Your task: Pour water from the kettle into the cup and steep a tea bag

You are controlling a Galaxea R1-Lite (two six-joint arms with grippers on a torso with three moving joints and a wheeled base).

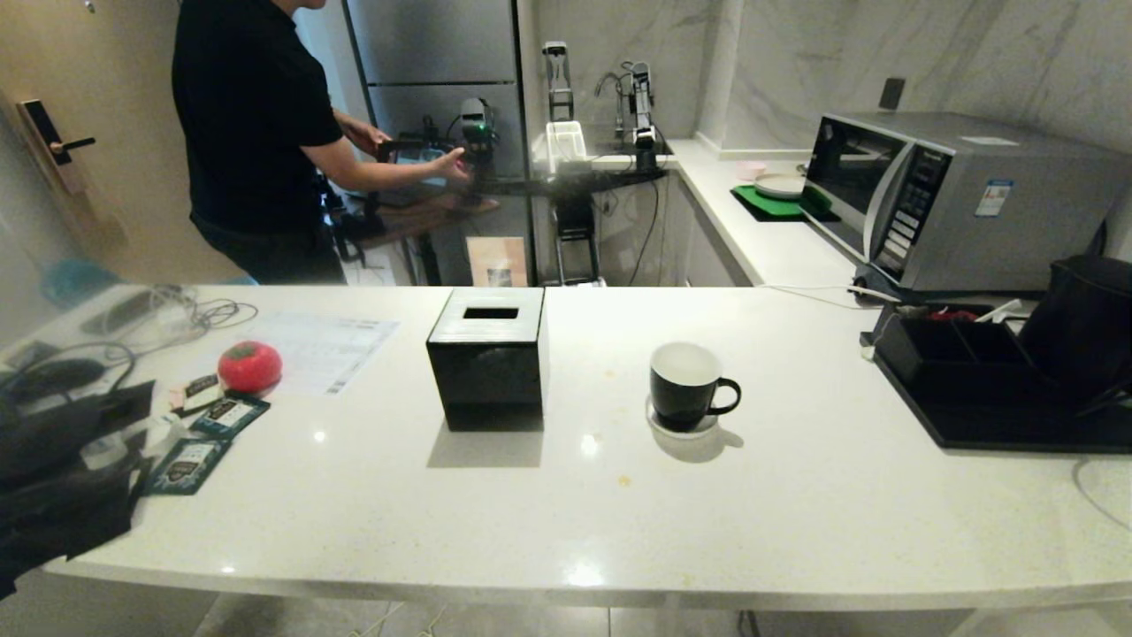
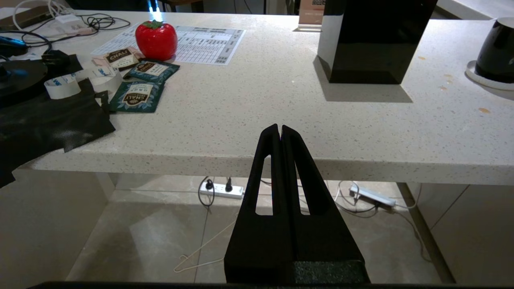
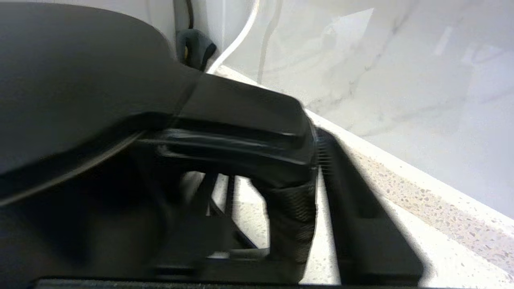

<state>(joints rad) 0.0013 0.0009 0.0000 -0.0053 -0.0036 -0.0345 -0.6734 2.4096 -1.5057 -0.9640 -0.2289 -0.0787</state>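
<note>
The matte black kettle [image 1: 1089,323] stands at the counter's far right, on a black tray. In the right wrist view its body [image 3: 72,80] fills the left of the frame and its handle [image 3: 249,116] runs between my right gripper's [image 3: 281,160] fingers. A strip of light counter shows between the handle and one finger [image 3: 353,188], so the jaws stand open around it. The black cup [image 1: 688,389] with its white inside sits on a white coaster mid-counter, also at the edge of the left wrist view [image 2: 498,52]. My left gripper [image 2: 280,127] is shut and parked higher than the counter top. Wrapped tea bags lie at the counter's left end.
A black square box with a slotted top [image 1: 488,358] stands left of the cup. A red tomato-shaped thing [image 1: 249,366], teal sachets [image 1: 187,462], cables and black cloth crowd the left end. A microwave [image 1: 955,199] stands behind the black tray [image 1: 973,416]. A person [image 1: 252,133] works beyond the counter.
</note>
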